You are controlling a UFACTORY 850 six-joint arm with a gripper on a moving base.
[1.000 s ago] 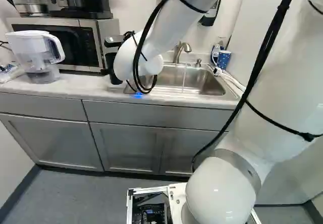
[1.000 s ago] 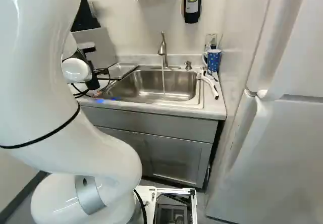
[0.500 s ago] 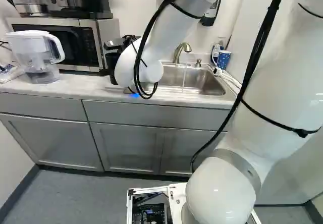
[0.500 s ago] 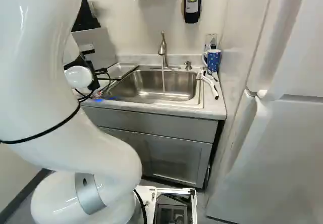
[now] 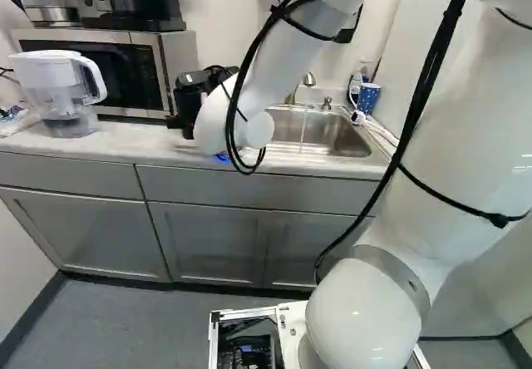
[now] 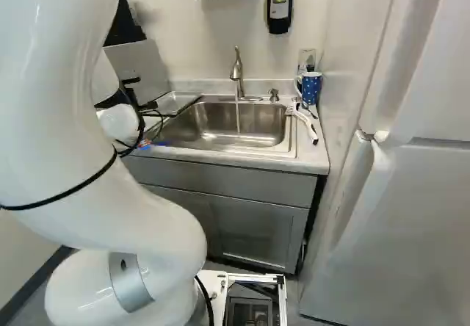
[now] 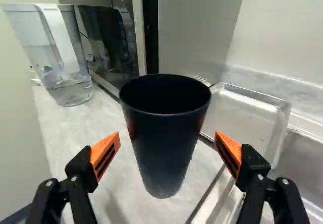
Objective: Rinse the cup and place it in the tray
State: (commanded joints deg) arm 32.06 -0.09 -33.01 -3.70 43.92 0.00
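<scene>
Wrist view: pincer open, black cup ahead, inside too dark to read, partly hiding the metal tray.

Right, I'm looking, and there's no writing, label, brand, number or sign I can read from here.
</scene>
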